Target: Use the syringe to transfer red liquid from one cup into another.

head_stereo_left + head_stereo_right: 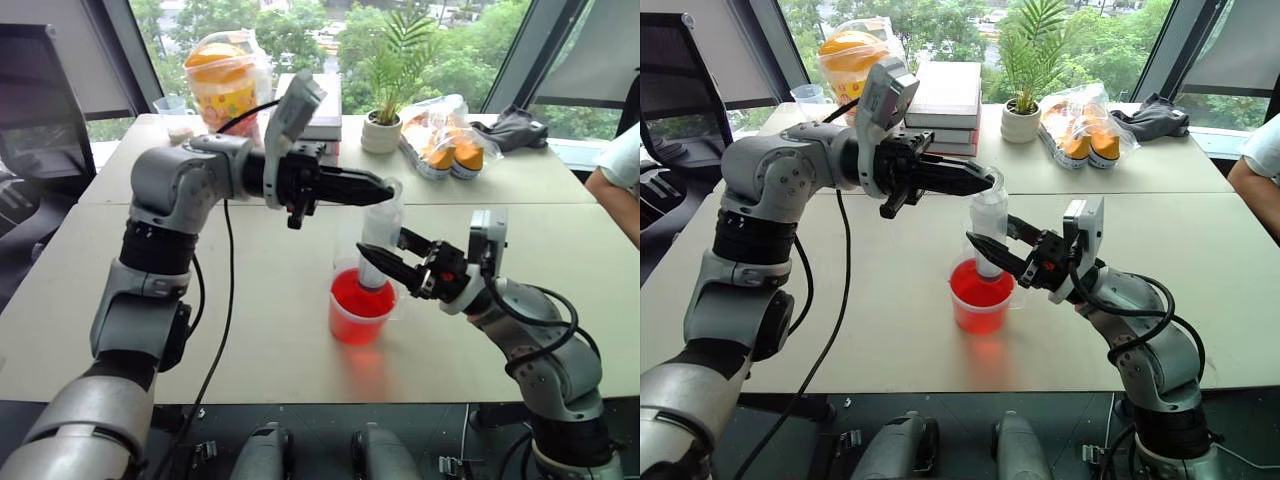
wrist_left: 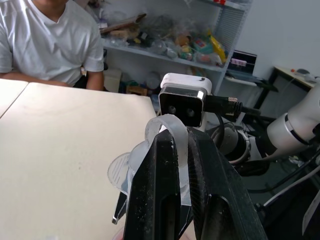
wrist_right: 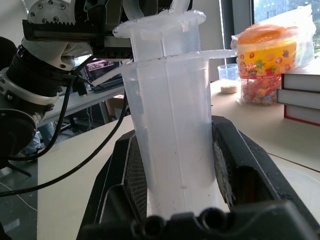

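Syringe (image 1: 989, 232) stands upright, tip in the red beaker (image 1: 980, 297) at counter centre. My right tool (image 1: 989, 240) clamps its barrel; my left tool (image 1: 985, 183), from nine o'clock, pinches the plunger. I draw straight up, slowly, tip submerged.
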`<control>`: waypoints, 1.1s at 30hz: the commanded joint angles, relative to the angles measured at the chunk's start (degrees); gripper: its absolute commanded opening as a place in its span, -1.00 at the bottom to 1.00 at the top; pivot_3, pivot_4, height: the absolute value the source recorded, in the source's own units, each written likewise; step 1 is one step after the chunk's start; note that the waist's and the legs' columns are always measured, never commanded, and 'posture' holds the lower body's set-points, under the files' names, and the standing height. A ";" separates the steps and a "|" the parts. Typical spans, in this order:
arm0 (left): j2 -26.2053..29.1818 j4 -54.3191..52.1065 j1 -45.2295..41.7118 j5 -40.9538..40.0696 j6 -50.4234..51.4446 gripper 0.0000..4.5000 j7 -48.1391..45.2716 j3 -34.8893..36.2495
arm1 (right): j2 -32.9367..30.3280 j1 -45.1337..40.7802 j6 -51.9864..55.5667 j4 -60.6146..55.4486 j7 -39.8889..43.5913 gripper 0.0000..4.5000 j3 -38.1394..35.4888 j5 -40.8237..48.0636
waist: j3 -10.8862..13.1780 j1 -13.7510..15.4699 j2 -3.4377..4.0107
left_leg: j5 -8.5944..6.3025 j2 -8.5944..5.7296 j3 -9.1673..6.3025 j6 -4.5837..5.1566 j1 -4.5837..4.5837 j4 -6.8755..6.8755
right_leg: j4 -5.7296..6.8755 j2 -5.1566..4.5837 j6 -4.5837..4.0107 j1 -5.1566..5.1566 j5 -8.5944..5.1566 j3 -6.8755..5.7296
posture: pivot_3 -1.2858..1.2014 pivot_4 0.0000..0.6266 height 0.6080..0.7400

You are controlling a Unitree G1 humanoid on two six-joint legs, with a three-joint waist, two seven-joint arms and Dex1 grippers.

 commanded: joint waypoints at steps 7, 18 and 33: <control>1.05 1.08 -6.11 -1.46 -3.23 -0.99 1.03 6.03 | -1.15 2.61 1.37 0.74 2.50 -0.35 3.44 0.64 | 0.00 0.00 0.00 | 0.00 0.01 0.00 0.00 0.00 0.00 | 0.00 0.01 0.00 0.00 0.00 0.00 | 0.03 -0.52 1.00; 1.42 0.78 -5.51 -1.05 -3.37 -0.99 0.76 5.30 | -1.67 0.36 1.87 -1.02 1.40 -0.35 2.77 1.89 | 0.00 0.00 0.00 | 0.00 0.00 0.00 0.00 0.01 0.00 | 0.01 0.01 0.00 0.00 0.00 0.00 | 0.03 -0.52 1.00; 5.75 0.19 3.48 4.04 -8.52 0.79 -3.12 1.14 | -3.91 -7.39 7.77 -6.81 -4.45 -0.35 -1.78 9.39 | 0.01 0.10 -0.02 | 0.01 0.00 -0.01 -0.01 0.02 0.01 | 0.03 -0.02 0.00 0.02 0.00 0.00 | 0.03 -0.52 1.00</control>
